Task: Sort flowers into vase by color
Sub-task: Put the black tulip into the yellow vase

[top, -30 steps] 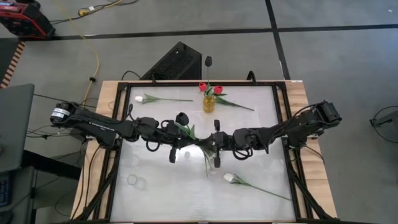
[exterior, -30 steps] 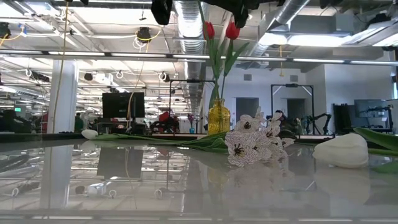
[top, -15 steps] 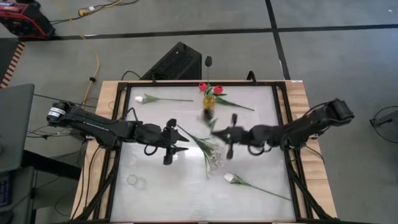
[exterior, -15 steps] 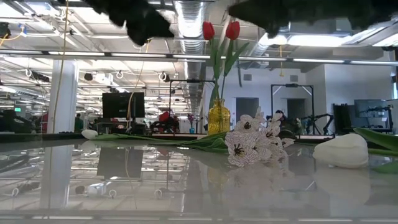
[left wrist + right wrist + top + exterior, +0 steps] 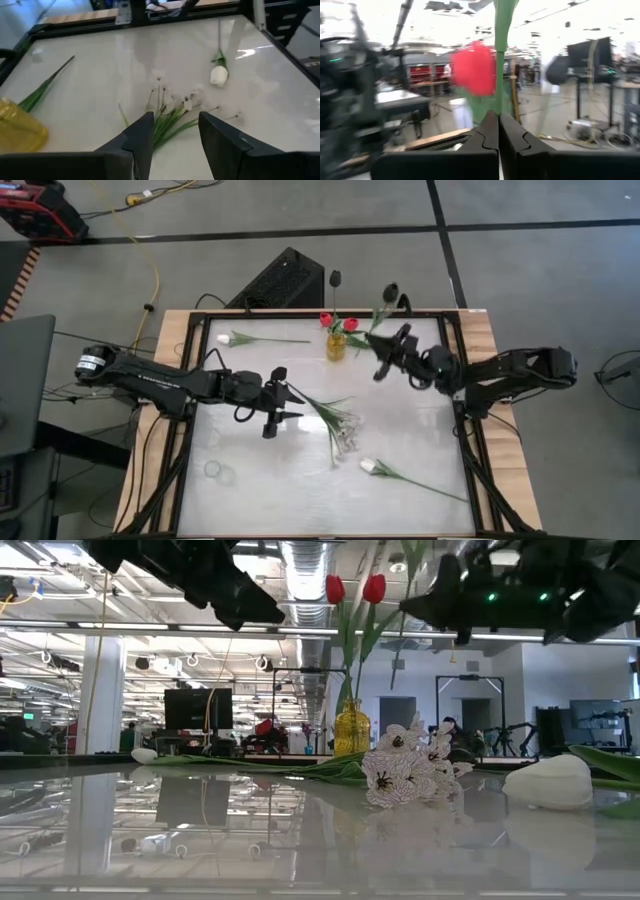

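Observation:
My right gripper hovers at the far side of the table, just right of the yellow vase, and is shut on a black tulip. Two red tulips stand in the vase with their stems inside it. My left gripper hangs open left of the table's middle; in the left wrist view its fingers stand above a spray of tiny white blossoms without touching it. A white tulip lies flat at the far left. Another white tulip lies flat at the near right. My right gripper pinches the black tulip's green stem between its two shut fingers, below the leaves. The fingers come from the table's right and slant upward. The stem rises out of the fingers, the bud stands high past the far edge, and the whole flower is clear of the table.
A green stem with leaves lies on the table right of the vase, partly under my right arm. A dark box sits beyond the far edge. Bare tabletop shows at the near left.
My left gripper has opened and let go of the black tulip at the table's middle, then tipped slightly down. My right gripper, shut on the stem, has swung toward the far edge beside the vase and tipped upward, carrying the tulip, whose bud now points up and away.

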`<act>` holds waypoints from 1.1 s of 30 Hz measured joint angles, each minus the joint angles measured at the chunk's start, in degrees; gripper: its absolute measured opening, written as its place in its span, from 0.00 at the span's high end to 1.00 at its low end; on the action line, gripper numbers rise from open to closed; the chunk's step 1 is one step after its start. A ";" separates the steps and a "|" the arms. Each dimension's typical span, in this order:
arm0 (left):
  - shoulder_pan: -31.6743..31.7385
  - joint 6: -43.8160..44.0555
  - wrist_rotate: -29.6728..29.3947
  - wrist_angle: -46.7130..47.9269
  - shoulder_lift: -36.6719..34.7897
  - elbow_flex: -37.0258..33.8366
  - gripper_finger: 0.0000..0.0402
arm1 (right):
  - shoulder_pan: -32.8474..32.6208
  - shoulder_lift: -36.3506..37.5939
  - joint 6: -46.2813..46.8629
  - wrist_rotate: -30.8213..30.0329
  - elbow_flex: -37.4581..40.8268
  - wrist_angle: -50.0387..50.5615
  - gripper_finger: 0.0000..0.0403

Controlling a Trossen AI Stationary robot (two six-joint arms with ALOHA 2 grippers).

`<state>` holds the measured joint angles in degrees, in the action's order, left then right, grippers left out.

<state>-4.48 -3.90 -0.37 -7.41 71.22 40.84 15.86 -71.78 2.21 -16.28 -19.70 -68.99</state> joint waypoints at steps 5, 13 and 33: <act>0.58 -0.10 0.62 0.38 0.02 0.00 0.64 | 11.65 -3.70 6.23 7.40 -1.99 -0.44 0.95; 0.52 -0.22 1.69 0.19 0.02 0.00 0.64 | 17.17 -14.45 10.08 18.00 -12.06 -3.49 0.95; 0.52 0.88 2.66 0.17 0.02 0.00 0.64 | 15.77 -17.89 10.94 20.52 -13.55 -5.47 0.95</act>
<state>-3.97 -3.02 2.29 -7.25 71.24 40.84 31.64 -89.67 13.15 4.24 -33.26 -74.46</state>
